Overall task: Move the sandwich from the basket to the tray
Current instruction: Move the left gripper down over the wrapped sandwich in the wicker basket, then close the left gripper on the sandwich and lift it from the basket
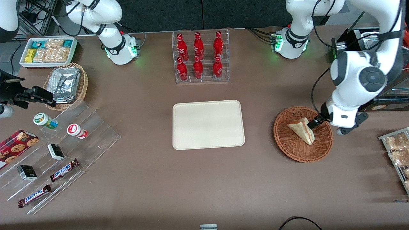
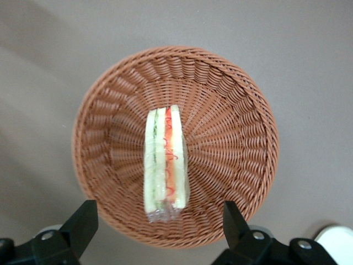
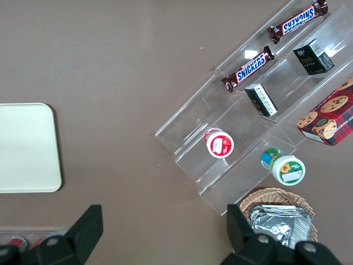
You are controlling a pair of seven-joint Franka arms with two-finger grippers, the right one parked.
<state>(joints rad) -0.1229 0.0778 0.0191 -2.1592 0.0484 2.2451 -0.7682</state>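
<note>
Hovering over the reddish-brown wicker basket [image 1: 303, 134], the left arm's gripper [image 2: 160, 229] has its fingers [image 2: 81, 225] spread wide apart, holding nothing. Wrist view: the sandwich [image 2: 165, 164] lies in the basket [image 2: 242, 110] bowl on its side, cut face up, showing green and red-orange filling between white bread; its near end sits between the two fingertips and below them, not touching either. Front view: the fingers' dark tips [image 1: 314, 123] are just beside the wedge's upper edge, over the inside of the basket, toward the working arm's end from its centre; contact cannot be told from here. Sandwich [image 1: 303, 130] is roughly central in the basket, tip pointing toward the front camera. The cream-white tray [image 1: 208, 124] lies flat on the brown table [image 1: 191, 185], well apart from the fingers, toward the parked arm's end from the basket, with nothing on it. Farther from the front camera than the tray stands a clear rack of red bottles [image 1: 200, 57]. Toward the parked arm's end: a tan basket of foil packets [image 1: 66, 85], a clear stepped display [image 1: 60, 153] with Snickers bars [image 1: 64, 170], small cups and boxes, and a white bin of snack packets [image 1: 48, 51].
</note>
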